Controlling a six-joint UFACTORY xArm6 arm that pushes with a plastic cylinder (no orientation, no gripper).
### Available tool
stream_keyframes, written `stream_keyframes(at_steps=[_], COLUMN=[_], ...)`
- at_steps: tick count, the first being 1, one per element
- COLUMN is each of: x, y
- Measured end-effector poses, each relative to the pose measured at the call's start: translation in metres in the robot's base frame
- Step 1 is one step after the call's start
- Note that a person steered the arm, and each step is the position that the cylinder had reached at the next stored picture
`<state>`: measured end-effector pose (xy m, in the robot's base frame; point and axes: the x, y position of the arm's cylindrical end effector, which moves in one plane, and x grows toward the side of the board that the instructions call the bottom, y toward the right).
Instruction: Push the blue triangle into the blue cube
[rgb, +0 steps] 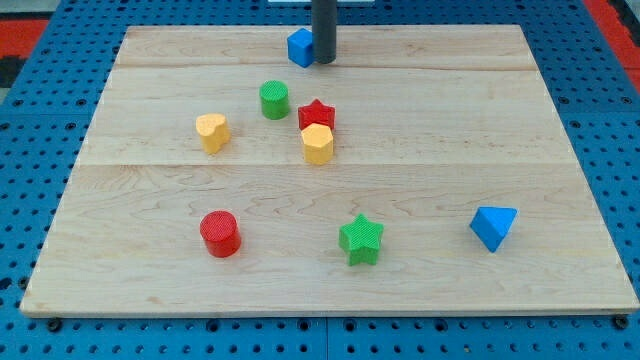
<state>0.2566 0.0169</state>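
The blue triangle (494, 227) lies near the view's lower right of the wooden board (450, 120). The blue cube (299, 47) sits near the board's top edge, just left of centre. My tip (324, 61) stands at the view's top, right beside the blue cube on its right, touching or nearly touching it. The tip is far from the blue triangle, which lies well down and to the right.
A green cylinder (274, 100), a red star (317, 115) and a yellow hexagonal block (318, 144) cluster below the cube. A yellow heart-like block (212, 132) lies left. A red cylinder (220, 234) and a green star (361, 240) sit near the bottom.
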Motion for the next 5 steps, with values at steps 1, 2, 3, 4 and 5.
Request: stream_keyframes(at_steps=[1, 2, 3, 4, 5], x=[0.02, 0.022, 0.022, 0.022, 0.074], y=[0.033, 0.038, 0.038, 0.038, 0.133])
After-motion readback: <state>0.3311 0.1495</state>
